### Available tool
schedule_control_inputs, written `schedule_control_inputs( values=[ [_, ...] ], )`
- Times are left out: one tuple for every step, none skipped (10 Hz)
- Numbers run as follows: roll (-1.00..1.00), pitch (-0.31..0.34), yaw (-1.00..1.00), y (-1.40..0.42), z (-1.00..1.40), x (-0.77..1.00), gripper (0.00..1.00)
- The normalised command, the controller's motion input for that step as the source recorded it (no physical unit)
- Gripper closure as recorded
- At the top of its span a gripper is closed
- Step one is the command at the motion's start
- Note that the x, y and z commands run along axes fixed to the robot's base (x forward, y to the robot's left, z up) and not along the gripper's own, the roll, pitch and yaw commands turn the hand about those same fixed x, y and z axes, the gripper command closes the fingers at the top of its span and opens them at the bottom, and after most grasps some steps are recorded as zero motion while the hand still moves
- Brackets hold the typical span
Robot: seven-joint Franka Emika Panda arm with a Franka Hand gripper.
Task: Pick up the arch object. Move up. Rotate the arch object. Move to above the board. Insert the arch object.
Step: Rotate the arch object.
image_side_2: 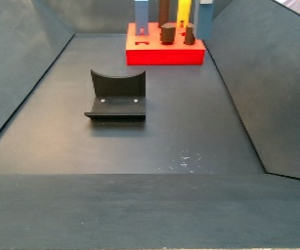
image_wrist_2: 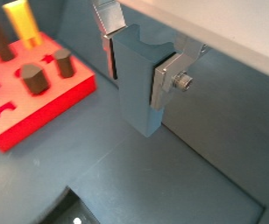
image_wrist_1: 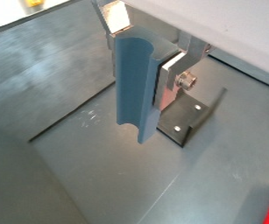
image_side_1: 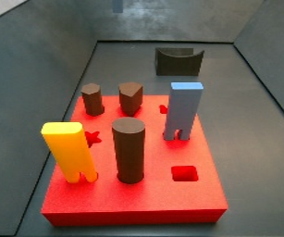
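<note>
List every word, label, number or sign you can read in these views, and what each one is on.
None can be read.
The board, the pegs standing in it and the dark fixture carry no print or labels.
The arch object, held between the gripper fingers in both wrist views, is plain grey-blue.
The gripper's silver plates show only a screw, no marking.

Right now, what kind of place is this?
Likely a robot test cell, maybe simulated: a bare grey walled pen, a red board with pegs stood in it, and a fixture. The gripper, shut on the arch, hangs over the floor beside the fixture.
</note>
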Motion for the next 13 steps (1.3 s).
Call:
schedule_control_inputs(
  values=[
    [-0.01, 0.006, -1.00, 0.00, 0.00, 0.00, 1.00],
    [-0.01, 0.006, -1.00, 0.00, 0.00, 0.00, 1.00],
    [-0.01, 0.006, -1.00, 0.00, 0.00, 0.00, 1.00],
    [-0.01, 0.006, -1.00, 0.00, 0.00, 0.00, 1.00],
    [-0.01, 0.007, -1.00, 0.00, 0.00, 0.00, 1.00],
    [-0.01, 0.007, -1.00, 0.00, 0.00, 0.00, 1.00],
    [-0.01, 0.008, -1.00, 0.00, 0.00, 0.00, 1.00],
    [-0.01, 0.008, -1.00, 0.00, 0.00, 0.00, 1.00],
    [-0.02, 0.008, -1.00, 0.00, 0.00, 0.00, 1.00],
    [-0.02, 0.009, -1.00, 0.00, 0.00, 0.00, 1.00],
    [-0.02, 0.010, -1.00, 0.01, 0.00, 0.00, 1.00],
    [-0.02, 0.011, -1.00, 0.01, 0.00, 0.00, 1.00],
    [-0.02, 0.011, -1.00, 0.01, 0.00, 0.00, 1.00]
  ],
)
